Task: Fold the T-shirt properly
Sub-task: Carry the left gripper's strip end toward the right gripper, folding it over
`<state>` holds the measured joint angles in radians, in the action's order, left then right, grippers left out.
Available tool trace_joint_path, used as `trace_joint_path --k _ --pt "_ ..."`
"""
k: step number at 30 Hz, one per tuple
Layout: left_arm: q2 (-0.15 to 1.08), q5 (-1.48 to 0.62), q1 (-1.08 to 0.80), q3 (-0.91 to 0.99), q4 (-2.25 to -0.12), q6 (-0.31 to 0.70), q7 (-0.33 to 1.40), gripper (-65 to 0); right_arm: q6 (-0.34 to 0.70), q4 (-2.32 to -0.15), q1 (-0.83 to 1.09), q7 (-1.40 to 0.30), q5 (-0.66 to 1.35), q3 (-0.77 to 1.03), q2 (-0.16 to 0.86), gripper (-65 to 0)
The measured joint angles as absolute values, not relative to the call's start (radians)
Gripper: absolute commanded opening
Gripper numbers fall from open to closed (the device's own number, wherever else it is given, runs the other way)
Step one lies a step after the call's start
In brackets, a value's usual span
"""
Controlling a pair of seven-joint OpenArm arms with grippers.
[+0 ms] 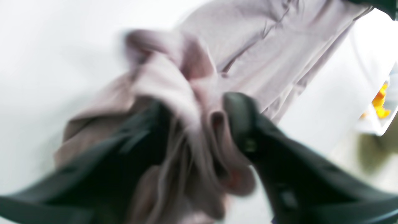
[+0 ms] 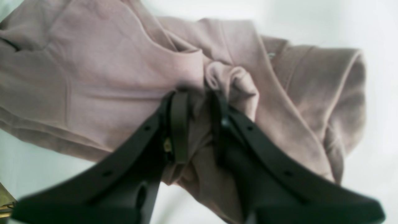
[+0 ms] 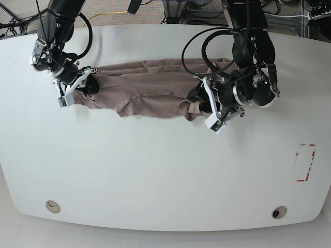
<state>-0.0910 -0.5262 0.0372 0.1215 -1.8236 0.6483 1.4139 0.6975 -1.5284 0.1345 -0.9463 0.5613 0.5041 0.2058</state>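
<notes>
While the right pincer (image 2: 199, 102) clamps the T-shirt (image 3: 150, 90) — stretched left-right, left pincer (image 1: 199, 124) apart.

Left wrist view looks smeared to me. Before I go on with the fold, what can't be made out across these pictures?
- Left gripper: motion blur; grip on the T-shirt unclear.
- Left gripper in the base view: fingertips partly hidden by bunched cloth.
- T-shirt: collar, sleeves and hem lost in the bunching.
- T-shirt in the right wrist view: cut off by left and top edges; right gripper covers the pinched fold.
</notes>
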Motion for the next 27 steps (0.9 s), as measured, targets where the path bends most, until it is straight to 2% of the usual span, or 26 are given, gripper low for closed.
trace_joint_path --k 3,10,13,17,20,22,24,25,27 --pt "-0.088 -0.537 0.037 0.08 -1.824 0.607 1.415 -23.5 0.698 -1.528 0.134 -0.946 0.561 0.504 0.206 -52.6" --pt "-0.098 -0.783 0.043 -0.016 -1.825 0.602 1.414 -23.5 0.698 -1.528 0.134 -0.946 0.562 0.504 0.205 -52.6" --pt "-0.09 -0.794 0.057 0.01 -1.827 0.602 1.414 -23.6 0.698 -1.529 0.131 -0.947 0.56 0.504 0.204 -52.6" --pt "-0.065 -0.713 0.059 0.151 -1.842 0.601 1.414 -24.3 0.698 -1.528 0.128 -0.947 0.558 0.503 0.202 -52.6" --pt "-0.004 -0.599 0.058 0.232 -1.845 0.599 1.416 -33.3 0.698 -1.528 0.125 -0.951 0.556 0.503 0.202 -52.6" --pt "0.015 -0.556 0.056 0.277 -1.845 0.599 1.417 -45.7 0.698 -1.528 0.124 -0.952 0.556 0.503 0.202 -52.6" --pt "0.026 -0.519 0.054 0.319 -1.844 0.598 1.417 -54.4 0.698 -1.528 0.123 -0.953 0.557 0.503 0.202 -52.6" --pt "0.025 -0.497 0.054 0.338 -1.843 0.599 1.414 -57.6 0.698 -1.528 0.123 -0.953 0.557 0.503 0.202 -52.6" --pt "0.019 -0.465 0.054 0.367 -1.838 0.599 1.414 -56.9 0.698 -1.528 0.123 -0.953 0.557 0.503 0.203 -52.6"
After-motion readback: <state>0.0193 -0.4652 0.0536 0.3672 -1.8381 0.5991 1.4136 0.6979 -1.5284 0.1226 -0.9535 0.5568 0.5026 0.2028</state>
